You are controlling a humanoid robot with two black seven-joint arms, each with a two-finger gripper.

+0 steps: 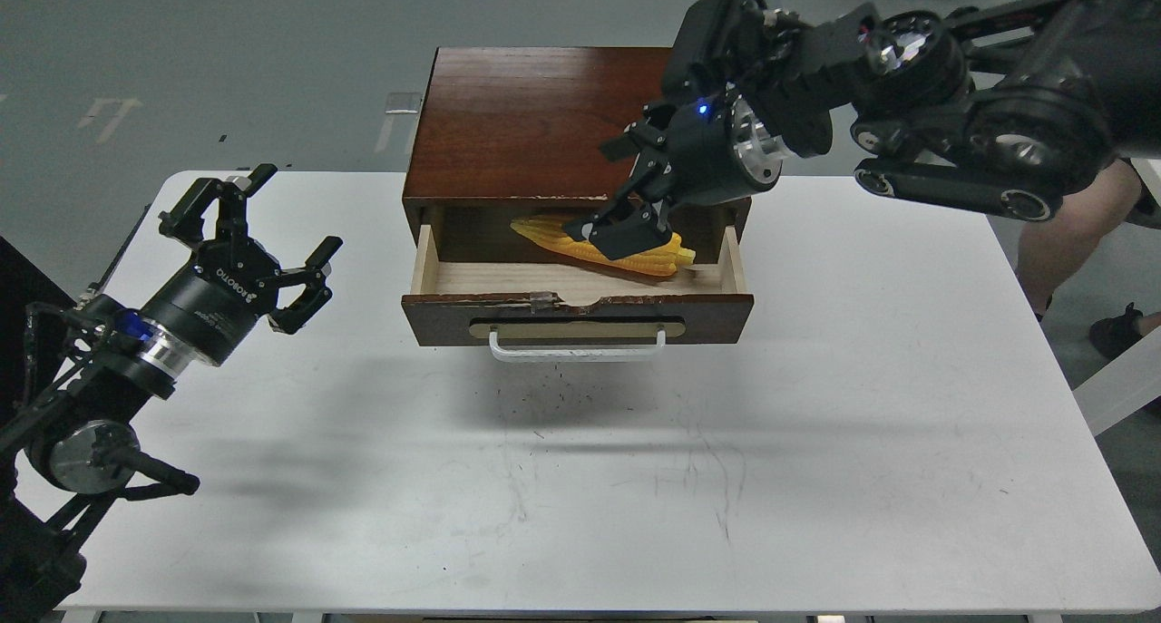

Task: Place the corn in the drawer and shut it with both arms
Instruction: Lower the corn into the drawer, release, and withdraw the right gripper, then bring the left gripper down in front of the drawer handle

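Observation:
The yellow corn (pixel 558 240) lies tilted inside the open drawer (pixel 717 311), its tapered end to the back left and its thick end to the right. My right gripper (pixel 635 192) hangs just above the corn with its fingers spread open; one finger (pixel 624 234) covers the cob's middle. I cannot tell if that finger touches the cob. The drawer stands pulled out, with its white bar handle (pixel 577 351) facing me. My left gripper (pixel 258 224) is open and empty above the table, well left of the drawer.
The drawer belongs to a reddish-brown wooden cabinet (pixel 526 115) at the back middle of the white table (pixel 635 496). A person's leg (pixel 1070 233) stands beyond the table's right edge.

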